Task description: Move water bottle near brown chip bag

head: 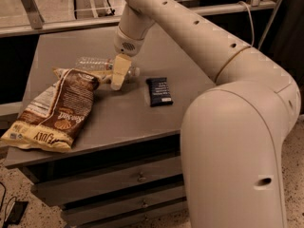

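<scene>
The water bottle (93, 63) is clear and ribbed and lies on its side on the grey table (142, 118), with its cap end (135, 72) pointing right. Its left part touches the top edge of the brown chip bag (59, 109), which lies flat at the table's front left. My gripper (118, 73) reaches down from the arm and is open around the bottle near its neck. One cream finger (119, 71) shows in front of the bottle; the other is hidden behind it.
A small dark blue bar wrapper (159, 91) lies right of the bottle. My arm's large cream body (237, 141) fills the right foreground. Drawers (123, 179) sit under the table's front edge. A rail (57, 25) runs behind the table.
</scene>
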Controlling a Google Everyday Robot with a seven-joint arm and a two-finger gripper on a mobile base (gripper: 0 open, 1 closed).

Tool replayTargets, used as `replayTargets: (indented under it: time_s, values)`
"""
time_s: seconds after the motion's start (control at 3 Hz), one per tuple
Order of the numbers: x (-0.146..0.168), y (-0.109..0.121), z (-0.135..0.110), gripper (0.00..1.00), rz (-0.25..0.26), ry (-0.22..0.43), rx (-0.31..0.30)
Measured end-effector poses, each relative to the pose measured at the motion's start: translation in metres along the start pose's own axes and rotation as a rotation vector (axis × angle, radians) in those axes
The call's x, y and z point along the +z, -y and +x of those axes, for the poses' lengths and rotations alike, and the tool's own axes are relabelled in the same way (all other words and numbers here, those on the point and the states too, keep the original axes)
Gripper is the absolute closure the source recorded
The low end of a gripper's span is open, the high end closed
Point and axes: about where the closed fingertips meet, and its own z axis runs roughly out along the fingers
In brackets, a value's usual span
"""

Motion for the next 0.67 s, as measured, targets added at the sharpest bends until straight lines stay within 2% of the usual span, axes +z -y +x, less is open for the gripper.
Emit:
replayTargets:
  time_s: [0.33,0.67]
  values:
    - [-0.029,-0.003,0.004,0.0,0.028,0.021,-0.041]
    - [-0.083,-0.015,0.012,0.0,0.121,0.028,-0.065]
